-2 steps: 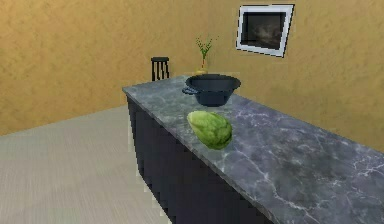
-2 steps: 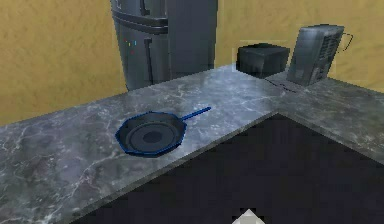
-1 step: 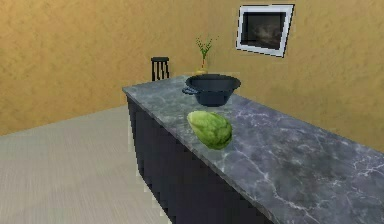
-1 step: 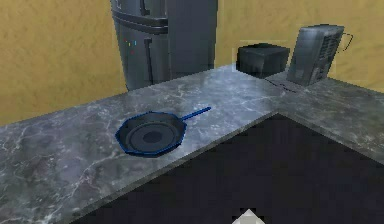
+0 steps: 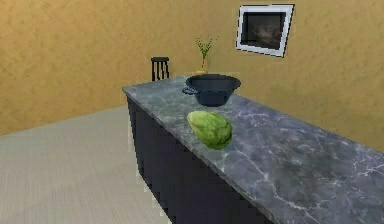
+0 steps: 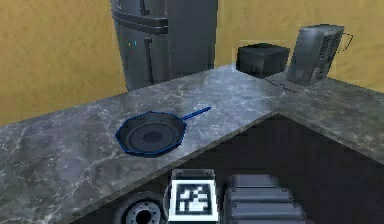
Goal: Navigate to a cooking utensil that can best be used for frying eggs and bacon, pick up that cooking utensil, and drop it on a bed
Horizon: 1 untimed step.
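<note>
One frying pan [image 6: 152,135], dark blue and long-handled, is seen flat on the grey counter [image 6: 60,138]. One gripper [image 6: 142,212] is seen nearby; its state and load cannot be told.

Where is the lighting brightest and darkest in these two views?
Forward view: the grey marble island top is evenly lit, its dark cabinet side shaded. Arm side view: a pale sheen on the grey marble counter around the handle of the dark blue round frying pan.
</note>
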{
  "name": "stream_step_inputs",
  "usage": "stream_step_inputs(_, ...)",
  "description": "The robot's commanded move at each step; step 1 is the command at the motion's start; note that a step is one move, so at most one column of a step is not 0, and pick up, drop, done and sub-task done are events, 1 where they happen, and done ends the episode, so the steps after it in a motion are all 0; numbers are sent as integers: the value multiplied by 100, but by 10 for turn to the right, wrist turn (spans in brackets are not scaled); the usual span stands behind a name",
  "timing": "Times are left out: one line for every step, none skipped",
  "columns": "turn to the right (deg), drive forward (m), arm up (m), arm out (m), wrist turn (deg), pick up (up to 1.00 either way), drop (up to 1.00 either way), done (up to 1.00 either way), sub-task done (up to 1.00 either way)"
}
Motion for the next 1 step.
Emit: stream_step_inputs(0,0,0,22,0,0,0,0,0)
